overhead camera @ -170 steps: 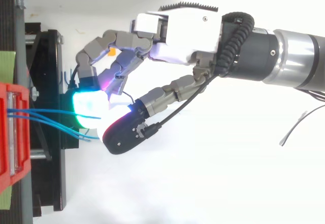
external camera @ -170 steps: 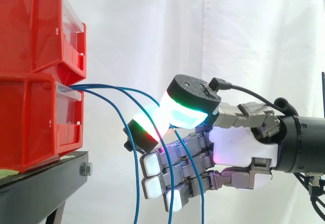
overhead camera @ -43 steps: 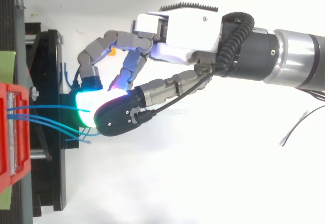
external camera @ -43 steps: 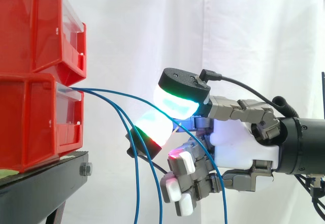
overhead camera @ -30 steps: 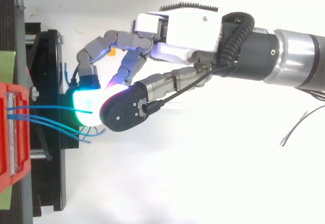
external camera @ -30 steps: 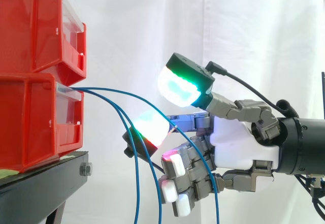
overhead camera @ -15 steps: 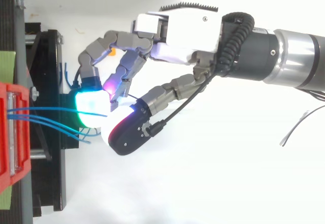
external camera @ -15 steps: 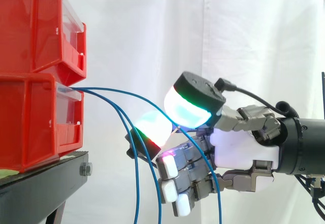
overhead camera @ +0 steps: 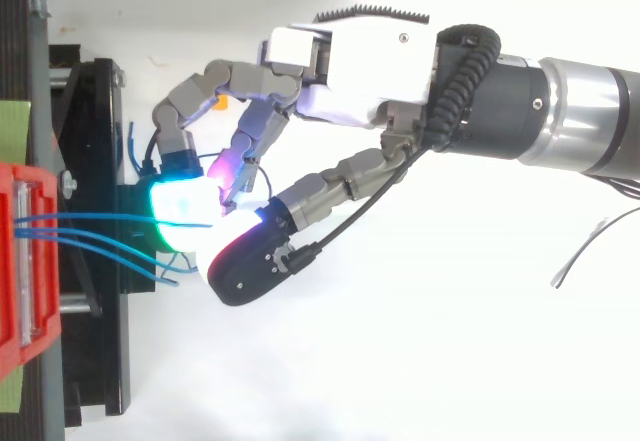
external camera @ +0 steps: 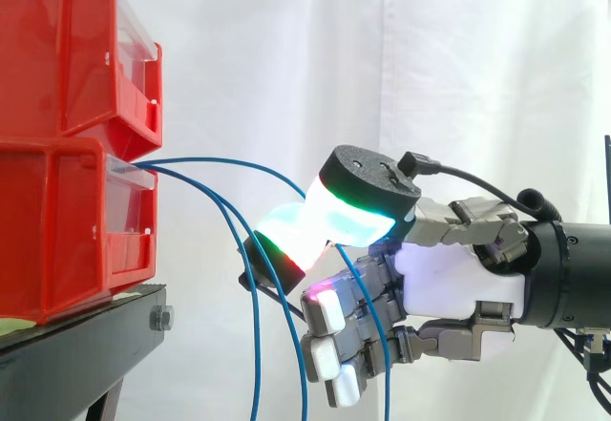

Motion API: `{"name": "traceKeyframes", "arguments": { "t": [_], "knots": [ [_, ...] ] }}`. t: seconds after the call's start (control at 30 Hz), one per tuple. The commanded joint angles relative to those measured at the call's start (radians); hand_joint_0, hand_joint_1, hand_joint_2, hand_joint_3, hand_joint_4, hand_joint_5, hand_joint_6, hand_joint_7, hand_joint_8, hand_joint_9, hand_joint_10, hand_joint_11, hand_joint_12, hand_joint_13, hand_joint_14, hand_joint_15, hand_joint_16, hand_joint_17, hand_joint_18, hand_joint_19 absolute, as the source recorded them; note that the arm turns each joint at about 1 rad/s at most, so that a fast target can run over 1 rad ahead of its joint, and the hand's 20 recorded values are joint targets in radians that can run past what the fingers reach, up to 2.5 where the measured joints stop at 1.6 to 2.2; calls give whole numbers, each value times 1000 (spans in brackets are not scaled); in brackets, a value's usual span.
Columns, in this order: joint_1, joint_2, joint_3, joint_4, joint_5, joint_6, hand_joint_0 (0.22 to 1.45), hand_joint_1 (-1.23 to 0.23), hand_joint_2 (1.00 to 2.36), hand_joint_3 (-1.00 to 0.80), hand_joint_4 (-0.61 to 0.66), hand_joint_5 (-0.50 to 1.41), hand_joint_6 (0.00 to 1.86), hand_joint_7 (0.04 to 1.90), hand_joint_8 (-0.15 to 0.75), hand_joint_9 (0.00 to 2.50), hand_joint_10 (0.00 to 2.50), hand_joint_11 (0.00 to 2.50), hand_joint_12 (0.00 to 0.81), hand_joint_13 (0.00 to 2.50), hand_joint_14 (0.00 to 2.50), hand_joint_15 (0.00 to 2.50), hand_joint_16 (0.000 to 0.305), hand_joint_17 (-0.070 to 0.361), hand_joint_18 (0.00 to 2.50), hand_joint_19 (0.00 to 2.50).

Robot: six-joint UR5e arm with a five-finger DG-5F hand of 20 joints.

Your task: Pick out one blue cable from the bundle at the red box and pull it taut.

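Selection appears complete: the hand (external camera: 458, 273) pinches one blue cable (external camera: 229, 160) between its thumb and finger pads (external camera: 286, 230), near the red box (external camera: 67, 221). That cable arcs slack from the box, so pulling it taut is not yet done. Two other cables (external camera: 254, 345) hang free.

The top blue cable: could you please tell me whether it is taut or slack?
Slack: the top blue cable bows from the red bin to the hand, which pinches it, then droops below.
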Motion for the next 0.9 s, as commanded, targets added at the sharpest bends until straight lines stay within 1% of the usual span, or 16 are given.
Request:
{"name": "traceKeyframes", "arguments": {
  "t": [0.0, 0.07, 0.1, 0.37, 0.73, 0.87],
  "knots": [
    [0, 0, 0, 0, 0, 0, 577, -537, 1011, -180, -52, -180, 901, 1072, 322, 1124, 23, 692, 393, 1077, 18, 561, 56, 126, 965, 540],
    [0, 0, 0, 0, 0, 0, 576, -472, 1013, -187, -34, -178, 896, 998, 319, 1114, 23, 695, 393, 1055, 18, 568, 55, 123, 936, 554],
    [0, 0, 0, 0, 0, 0, 576, -459, 1013, -186, -23, -176, 890, 1006, 322, 1115, 23, 689, 393, 1053, 20, 566, 55, 124, 933, 555],
    [0, 0, 0, 0, 0, 0, 580, -445, 1014, -179, -8, -166, 869, 1054, 320, 1117, 21, 693, 394, 1046, 20, 574, 55, 124, 924, 568],
    [0, 0, 0, 0, 0, 1, 589, -416, 1013, -188, 4, -154, 853, 1040, 327, 1147, 21, 688, 393, 1052, 19, 572, 55, 124, 923, 572],
    [0, 0, 0, 0, 0, 1, 589, -411, 1013, -193, 15, -153, 851, 999, 325, 1150, 22, 700, 394, 1052, 19, 579, 55, 124, 920, 573]
  ]
}}
